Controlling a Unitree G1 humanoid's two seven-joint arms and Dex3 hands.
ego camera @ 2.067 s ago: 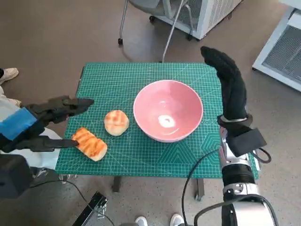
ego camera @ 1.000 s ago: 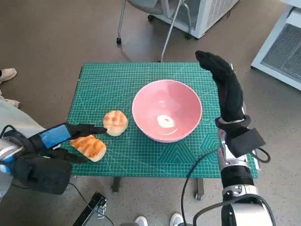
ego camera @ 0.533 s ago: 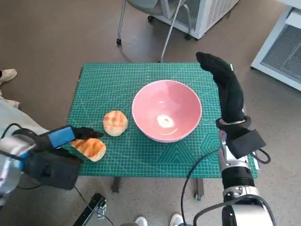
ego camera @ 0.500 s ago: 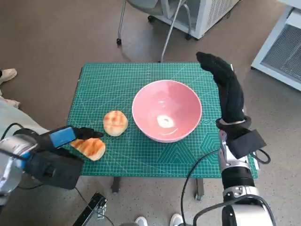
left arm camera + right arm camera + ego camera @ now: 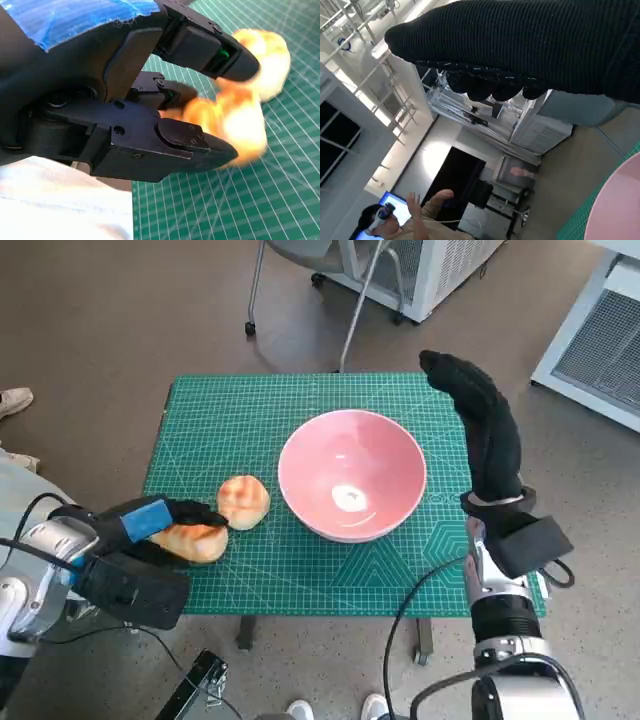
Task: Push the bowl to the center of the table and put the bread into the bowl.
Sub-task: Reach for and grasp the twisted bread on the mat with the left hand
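Since the pink bowl (image 5: 352,474) already sits about mid-table on the green cutting mat (image 5: 230,415), the left hand (image 5: 150,521) is closing its fingers round the toasted bread slice (image 5: 197,541) beside the round bun (image 5: 244,501), grip still unclear. Right hand (image 5: 485,425) is raised and empty by the bowl, probably just staying clear.

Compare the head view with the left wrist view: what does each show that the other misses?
Head view only: the pink bowl near the table's middle, the gloved right hand raised beside it, the whole green mat. Left wrist view only: close up, the left hand's fingers closing above and below the toasted bread; whether they grip it is unclear. Both: the left hand, that bread, the round bun, the mat.
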